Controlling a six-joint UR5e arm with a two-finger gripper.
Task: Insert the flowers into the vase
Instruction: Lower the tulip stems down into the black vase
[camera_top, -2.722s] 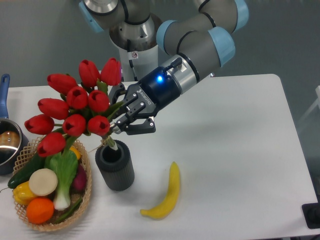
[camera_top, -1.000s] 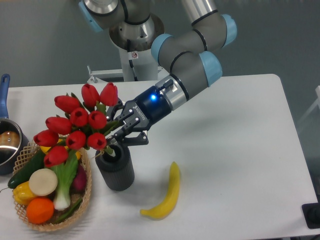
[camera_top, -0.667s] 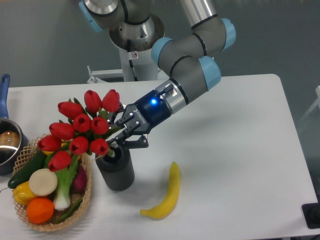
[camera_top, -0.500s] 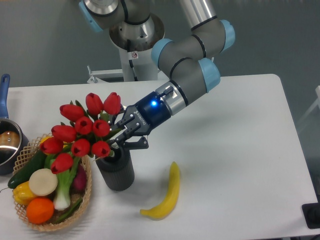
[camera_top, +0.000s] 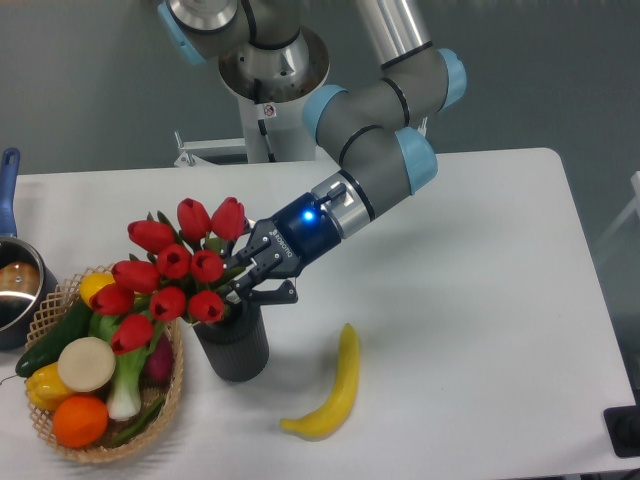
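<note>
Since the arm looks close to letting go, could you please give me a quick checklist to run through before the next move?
1. Gripper shut on the flowers: ok.
2. Stems inside the vase mouth: ok, they enter at the rim; depth cannot tell.
3. Vase upright on the table: ok.
4. Bunch upright: not ok, it leans left over the basket.
5. Banana apart from the vase: ok.
6. Bunch will stay put once released: cannot tell; the heavy heads may tip it.
</note>
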